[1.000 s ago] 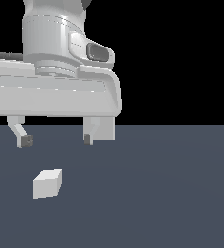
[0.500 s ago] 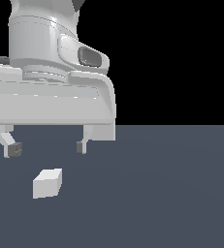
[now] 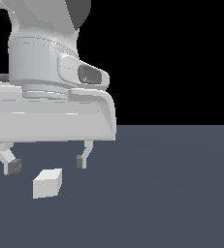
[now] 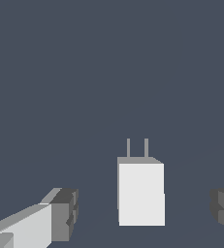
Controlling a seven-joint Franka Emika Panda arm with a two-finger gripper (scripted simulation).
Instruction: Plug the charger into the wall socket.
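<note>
The charger (image 3: pixel 47 183) is a small pale grey-white box lying on the dark floor near the exterior view's left. In the wrist view the charger (image 4: pixel 140 193) shows two thin prongs pointing away from the camera. My gripper (image 3: pixel 46 164) is open and empty, hovering just above and behind the charger, with one fingertip (image 3: pixel 12 166) on each side. In the wrist view my gripper (image 4: pixel 145 213) has the charger between its spread fingers (image 4: pixel 65 214), not touching them. The wall socket is out of view.
The dark grey-blue floor (image 3: pixel 171 193) stretches to the exterior view's right, with black background above it. The arm's large white hand body (image 3: pixel 45 116) fills the upper left of the exterior view.
My gripper has moved toward the exterior view's left and lower, closing in above the charger. The charger has not moved. The fingers stay open.
</note>
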